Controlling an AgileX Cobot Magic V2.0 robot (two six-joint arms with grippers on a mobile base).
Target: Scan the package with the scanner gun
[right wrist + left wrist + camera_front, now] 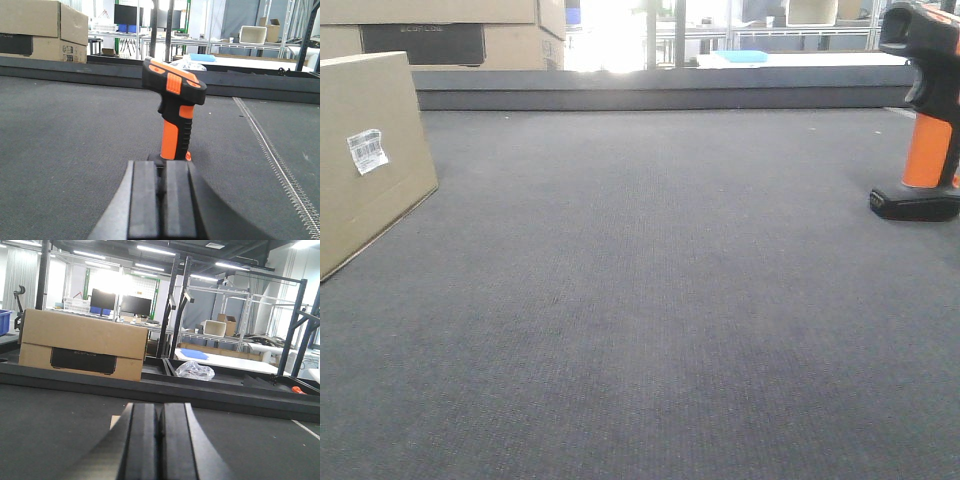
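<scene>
The scanner gun [174, 107] stands upright on the tabletop [650, 300], well apart from the package [365, 160]. Both pincers [160, 440] [161, 200] look pressed together, holding nothing. Fits before scanning or after, seemingly.

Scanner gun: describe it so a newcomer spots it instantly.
On the dark grey mat, look to the far right edge of the front view. The scanner gun stands upright on its black base, opposite the cardboard package at left; its bright orange grip is unmistakable.
</scene>
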